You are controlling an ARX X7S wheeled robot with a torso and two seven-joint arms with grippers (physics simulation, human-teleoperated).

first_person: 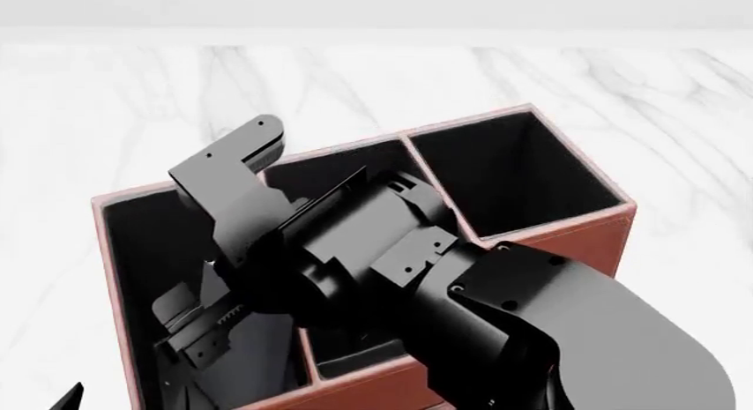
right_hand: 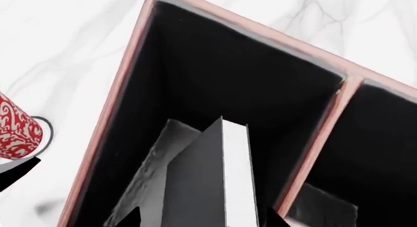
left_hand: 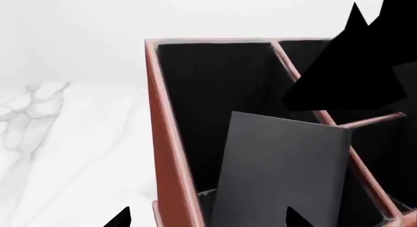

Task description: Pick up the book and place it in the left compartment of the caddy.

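Note:
The black book with white page edges stands tilted inside the left compartment of the reddish-brown caddy. My right gripper hangs over it. Its fingertips stand on either side of the book with a narrow gap at each, so it is open. In the head view my right arm reaches across the caddy, with its gripper down in that compartment. My left gripper is open beside the caddy's outer wall, facing the leaning book.
A red-and-white patterned mug stands on the white marble table, outside the caddy's left wall. The caddy's middle section and squarish right section lie past a divider. My right arm shows over the divider in the left wrist view.

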